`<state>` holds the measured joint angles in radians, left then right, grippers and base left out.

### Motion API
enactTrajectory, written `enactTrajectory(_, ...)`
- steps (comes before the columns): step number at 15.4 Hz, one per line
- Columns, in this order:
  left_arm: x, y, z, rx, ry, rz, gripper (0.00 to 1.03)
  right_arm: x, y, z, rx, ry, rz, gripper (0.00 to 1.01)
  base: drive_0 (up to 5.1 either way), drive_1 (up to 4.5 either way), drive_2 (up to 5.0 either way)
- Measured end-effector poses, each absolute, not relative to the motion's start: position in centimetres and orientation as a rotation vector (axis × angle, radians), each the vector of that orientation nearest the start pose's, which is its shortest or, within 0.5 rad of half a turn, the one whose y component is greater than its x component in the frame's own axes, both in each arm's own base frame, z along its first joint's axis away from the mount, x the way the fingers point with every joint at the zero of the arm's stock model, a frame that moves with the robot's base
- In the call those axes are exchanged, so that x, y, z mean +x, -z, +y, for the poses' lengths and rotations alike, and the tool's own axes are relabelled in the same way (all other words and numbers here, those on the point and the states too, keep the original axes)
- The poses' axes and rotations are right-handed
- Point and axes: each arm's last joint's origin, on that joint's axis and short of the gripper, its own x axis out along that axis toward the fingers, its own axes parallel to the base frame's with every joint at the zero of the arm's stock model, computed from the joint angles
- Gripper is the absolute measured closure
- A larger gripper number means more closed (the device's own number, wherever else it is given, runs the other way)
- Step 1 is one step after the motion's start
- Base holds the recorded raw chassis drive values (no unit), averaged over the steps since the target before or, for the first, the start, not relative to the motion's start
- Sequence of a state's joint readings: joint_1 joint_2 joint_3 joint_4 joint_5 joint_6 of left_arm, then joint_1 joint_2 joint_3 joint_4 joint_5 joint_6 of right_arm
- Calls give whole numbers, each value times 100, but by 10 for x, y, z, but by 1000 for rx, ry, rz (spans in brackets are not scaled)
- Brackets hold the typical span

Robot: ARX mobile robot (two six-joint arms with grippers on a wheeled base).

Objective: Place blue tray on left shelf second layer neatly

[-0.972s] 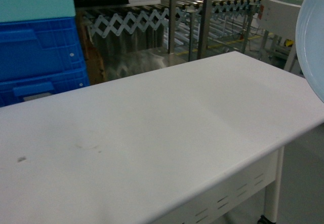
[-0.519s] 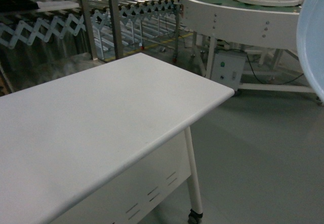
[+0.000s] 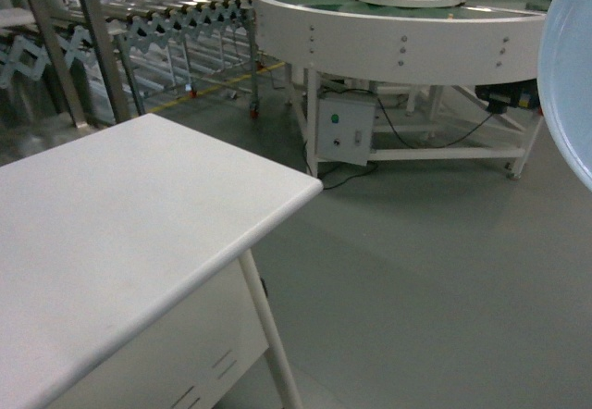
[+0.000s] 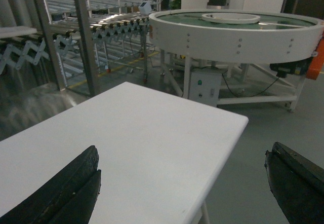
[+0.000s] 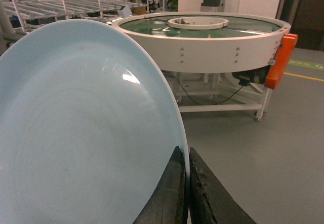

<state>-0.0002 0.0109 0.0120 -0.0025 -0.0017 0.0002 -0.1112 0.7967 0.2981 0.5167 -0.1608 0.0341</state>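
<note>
Right end effector (image 5: 186,183) was pinched on the rim of the blue tray (image 5: 86,127), held on edge, clear of any surface; head view caught only its curved edge at far right. Left end effector (image 4: 182,188) was spread wide and empty above the white bench (image 3: 120,215). Beyond the bench stood a round white conveyor table (image 3: 407,30) with a grey control box (image 3: 344,130), and an extendable roller conveyor (image 4: 101,31). An orange block (image 5: 280,61) on the round table showed only in the wrist views. No legible writing.
</note>
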Motion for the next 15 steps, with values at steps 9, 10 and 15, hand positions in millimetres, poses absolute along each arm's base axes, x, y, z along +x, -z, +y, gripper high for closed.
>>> enactTrajectory(9, 98, -166, 0, 0, 0, 3, 5, 175, -229, -15, 32, -50, -11, 99, 254, -234, -503)
enactTrajectory(10, 98, -167, 0, 0, -1, 1, 5, 175, -230, -15, 31, -49, -21, 99, 254, -234, -503)
enactTrajectory(15, 98, -166, 0, 0, -1, 2, 5, 175, -230, -15, 30, -49, -25, 99, 254, -234, -503)
